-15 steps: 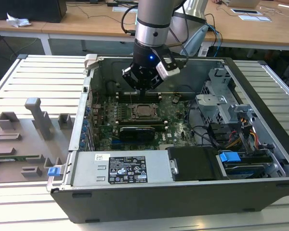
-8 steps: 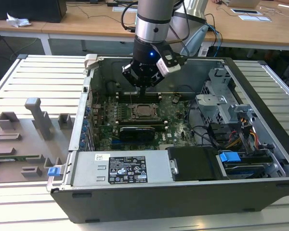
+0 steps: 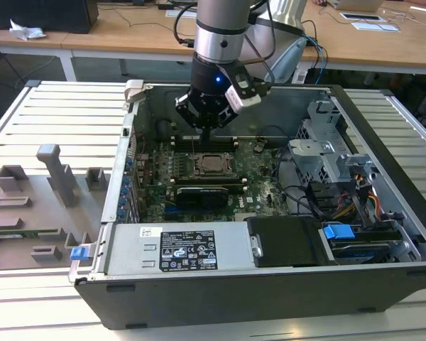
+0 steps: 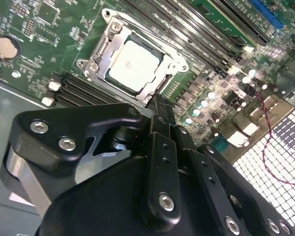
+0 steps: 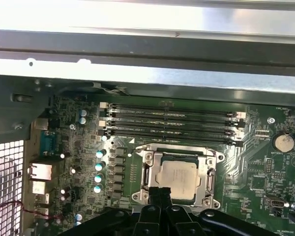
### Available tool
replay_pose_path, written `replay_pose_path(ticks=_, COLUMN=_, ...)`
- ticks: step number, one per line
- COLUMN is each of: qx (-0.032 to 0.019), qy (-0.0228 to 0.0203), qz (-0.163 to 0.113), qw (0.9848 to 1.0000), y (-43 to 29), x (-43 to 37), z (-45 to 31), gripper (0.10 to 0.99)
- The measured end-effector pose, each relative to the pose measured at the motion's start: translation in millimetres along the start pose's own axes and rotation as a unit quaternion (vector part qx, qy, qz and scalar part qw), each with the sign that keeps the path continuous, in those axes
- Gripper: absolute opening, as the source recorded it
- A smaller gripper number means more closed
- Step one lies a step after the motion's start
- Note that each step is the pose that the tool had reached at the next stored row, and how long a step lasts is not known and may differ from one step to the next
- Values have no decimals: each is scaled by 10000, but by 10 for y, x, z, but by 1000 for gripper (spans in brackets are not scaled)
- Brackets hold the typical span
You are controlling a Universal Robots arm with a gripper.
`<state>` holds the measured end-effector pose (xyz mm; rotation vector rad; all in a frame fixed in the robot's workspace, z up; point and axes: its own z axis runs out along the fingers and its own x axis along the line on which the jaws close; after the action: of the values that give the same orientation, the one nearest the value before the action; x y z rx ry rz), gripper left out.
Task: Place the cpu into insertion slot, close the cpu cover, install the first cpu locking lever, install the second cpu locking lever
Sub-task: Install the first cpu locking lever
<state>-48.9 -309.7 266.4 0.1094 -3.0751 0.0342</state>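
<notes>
Gripper (image 4: pixel 160 104) closed, empty. Cover (image 4: pixel 157 78) over cpu (image 4: pixel 133 66), just beyond tips. Risk: sideways slip scrapes board (image 4: pixel 49 29).

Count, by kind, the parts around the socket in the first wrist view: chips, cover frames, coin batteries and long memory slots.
chip: 1
cover frame: 1
coin battery: 1
long memory slots: 4
Total: 7
</notes>
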Motion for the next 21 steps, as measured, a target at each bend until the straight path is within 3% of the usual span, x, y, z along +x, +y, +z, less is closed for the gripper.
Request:
replay_pose_path(ticks=7, qx=0, qy=-3, qz=-1, qw=10000, y=9, x=131, z=8, gripper=106)
replay_pose_path(ticks=21, qx=0, qy=-8, qz=0, qw=10000, y=39, x=486, z=31, gripper=106)
